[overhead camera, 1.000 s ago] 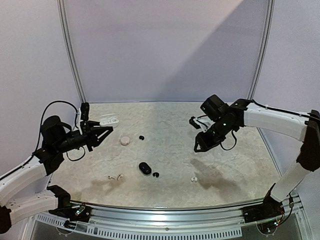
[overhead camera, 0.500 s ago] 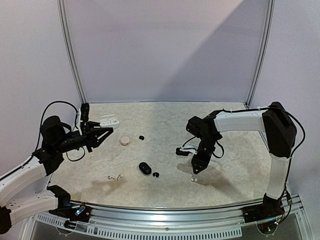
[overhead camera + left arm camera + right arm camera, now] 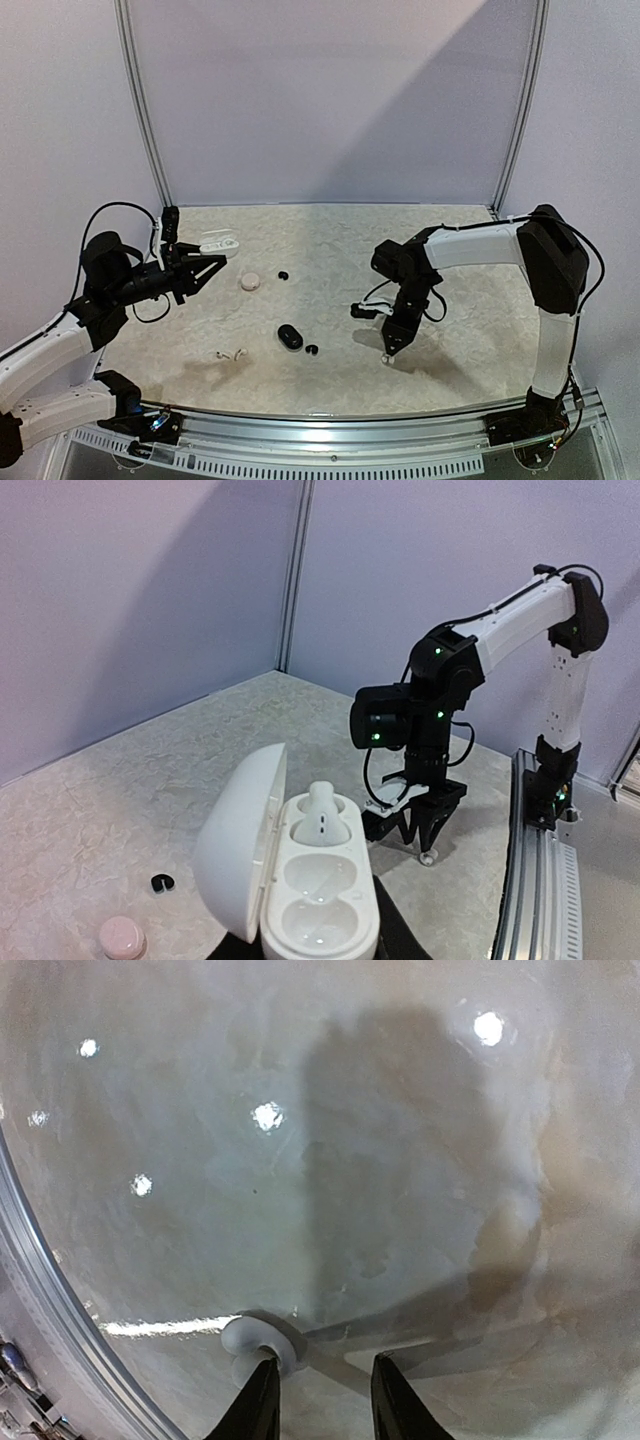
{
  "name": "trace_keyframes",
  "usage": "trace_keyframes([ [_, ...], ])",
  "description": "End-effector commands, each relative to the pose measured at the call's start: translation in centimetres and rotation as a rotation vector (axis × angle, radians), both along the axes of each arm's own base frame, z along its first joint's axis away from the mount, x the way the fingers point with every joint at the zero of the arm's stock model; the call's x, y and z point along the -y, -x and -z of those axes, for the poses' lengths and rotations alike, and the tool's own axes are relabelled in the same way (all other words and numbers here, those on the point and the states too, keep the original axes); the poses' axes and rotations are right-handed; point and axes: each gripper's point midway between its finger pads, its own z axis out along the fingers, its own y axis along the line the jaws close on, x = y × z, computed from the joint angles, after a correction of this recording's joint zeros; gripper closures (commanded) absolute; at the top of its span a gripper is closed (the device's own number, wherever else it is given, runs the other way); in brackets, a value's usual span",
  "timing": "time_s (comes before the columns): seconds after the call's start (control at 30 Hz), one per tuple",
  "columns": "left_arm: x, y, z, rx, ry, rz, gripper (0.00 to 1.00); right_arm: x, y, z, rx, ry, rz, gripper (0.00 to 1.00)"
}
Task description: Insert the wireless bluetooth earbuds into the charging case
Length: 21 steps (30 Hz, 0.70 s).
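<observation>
My left gripper [image 3: 205, 263] is shut on the white charging case [image 3: 318, 905], holding it above the table's left side with its lid [image 3: 237, 845] open. One white earbud [image 3: 321, 817] sits in the far socket; the near socket is bare. My right gripper [image 3: 324, 1362] points down at the table in the front middle-right, open, with only bare table in the gap. A white earbud [image 3: 255, 1338] lies just outside its left fingertip [image 3: 262, 1385], touching it. The left wrist view shows that earbud [image 3: 428, 857] under the right fingers.
On the table lie a pink case [image 3: 249, 283], a black earbud [image 3: 283, 275] beside it, a black case [image 3: 290, 337], another black earbud [image 3: 312, 350] and two white earbuds [image 3: 231, 354] at front left. The table's metal front rail [image 3: 60, 1330] runs close by.
The right arm has come down at the white earbud. Its jaws narrowed slightly. The left arm and case have not moved.
</observation>
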Motion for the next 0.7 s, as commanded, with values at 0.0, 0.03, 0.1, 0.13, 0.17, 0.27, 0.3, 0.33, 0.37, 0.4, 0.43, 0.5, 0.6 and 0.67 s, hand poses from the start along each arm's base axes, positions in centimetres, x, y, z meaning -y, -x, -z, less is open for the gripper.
trace_keyframes([
  [0.0, 0.1, 0.1, 0.8, -0.005, -0.018, 0.002, 1.0, -0.2, 1.7, 0.7, -0.049, 0.013, -0.02, 0.67],
  [0.03, 0.2, 0.1, 0.8, -0.005, -0.018, 0.002, 1.0, -0.3, 1.9, 0.7, -0.056, 0.011, -0.021, 0.66],
  [0.1, 0.2, 0.2, 0.9, -0.007, -0.019, 0.003, 1.0, -0.4, 2.4, 0.6, -0.067, 0.007, -0.02, 0.66],
  [0.13, 0.1, 0.2, 0.9, -0.004, -0.019, 0.002, 1.0, -0.5, 2.5, 0.5, -0.069, 0.006, -0.017, 0.66],
  [0.17, 0.2, 0.2, 0.9, -0.005, -0.019, 0.003, 1.0, -0.4, 2.7, 0.5, -0.071, 0.007, -0.017, 0.66],
  [0.27, 0.1, 0.1, 1.1, -0.005, -0.024, 0.0, 1.0, -0.4, 3.1, 0.4, -0.073, 0.002, -0.012, 0.67],
  [0.3, 0.1, 0.1, 1.1, -0.006, -0.024, -0.001, 1.0, -0.5, 3.3, 0.4, -0.076, 0.002, -0.012, 0.68],
  [0.33, 0.1, 0.1, 1.2, -0.007, -0.026, -0.002, 1.0, -0.5, 3.4, 0.4, -0.076, 0.003, -0.013, 0.7],
  [0.37, 0.1, 0.1, 1.2, -0.004, -0.025, -0.001, 1.0, -0.5, 3.5, 0.3, -0.079, 0.003, -0.011, 0.72],
  [0.4, 0.1, 0.2, 1.2, -0.004, -0.025, 0.0, 1.0, -0.6, 3.6, 0.3, -0.081, 0.002, -0.011, 0.74],
  [0.43, 0.1, 0.2, 1.2, -0.006, -0.025, 0.0, 1.0, -0.6, 3.6, 0.4, -0.086, 0.001, -0.011, 0.77],
  [0.5, 0.1, 0.2, 1.2, -0.006, -0.027, 0.0, 1.0, -0.7, 3.7, 0.3, -0.09, -0.004, -0.008, 0.82],
  [0.6, 0.1, 0.2, 1.2, -0.006, -0.029, 0.002, 1.0, -0.8, 4.0, 0.1, -0.1, -0.01, -0.008, 0.89],
  [0.67, 0.2, 0.2, 1.1, -0.003, -0.028, 0.004, 1.0, -0.8, 4.0, -0.1, -0.102, -0.011, -0.008, 0.92],
])
